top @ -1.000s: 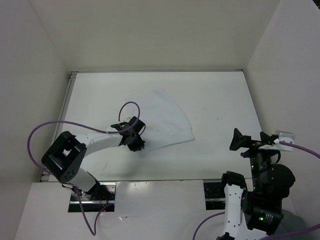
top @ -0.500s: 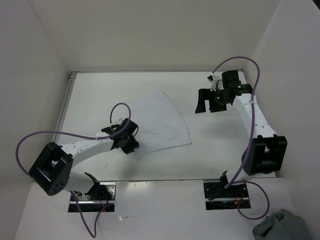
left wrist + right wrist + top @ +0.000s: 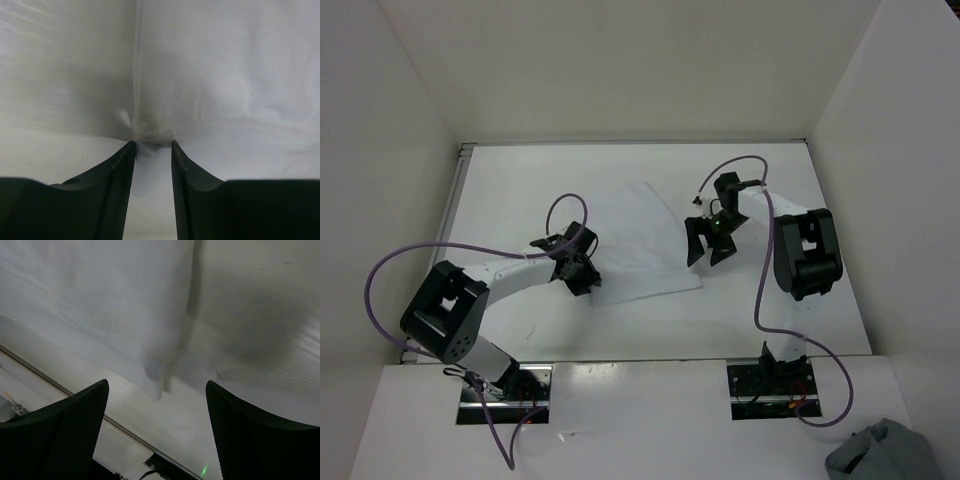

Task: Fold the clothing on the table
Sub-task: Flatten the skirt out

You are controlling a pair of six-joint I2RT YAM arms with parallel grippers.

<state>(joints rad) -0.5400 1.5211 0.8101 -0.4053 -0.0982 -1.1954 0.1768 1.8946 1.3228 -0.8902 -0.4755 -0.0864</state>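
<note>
Top view. The table [image 3: 520, 190] is a flat, matte white rectangle closed in by plain white walls [image 3: 620, 70] at 9, 12 and 3 o'clock. A thin metal strip [image 3: 454, 205] runs along its 9 o'clock edge. The clothing [image 3: 645, 235], a thin white fan-shaped sheet, lies flat just left of the table's centre, with its broad hem toward 5 o'clock. Bare table shows on every side of it, widest toward 3 o'clock and narrower toward 6 o'clock.

The left arm [image 3: 510, 280] reaches in low from 7 o'clock. Its left fingers [image 3: 117, 185] stand narrowly apart at the clothing's 8 o'clock corner. In the left wrist view the hemmed corner sits right at the tips, and nothing is clamped between them. The right arm [image 3: 805, 250] bends over the table's 3 o'clock side. Its right fingers [image 3: 65, 432] are spread wide above the clothing's 4 o'clock edge. The right wrist view shows a drooping corner of cloth in the gap, apart from both fingers.

Purple cables [image 3: 390, 270] loop beside each arm, above the table. A grey-blue bundle [image 3: 880, 455] lies off the table on the near ledge at 5 o'clock, well apart from the clothing.
</note>
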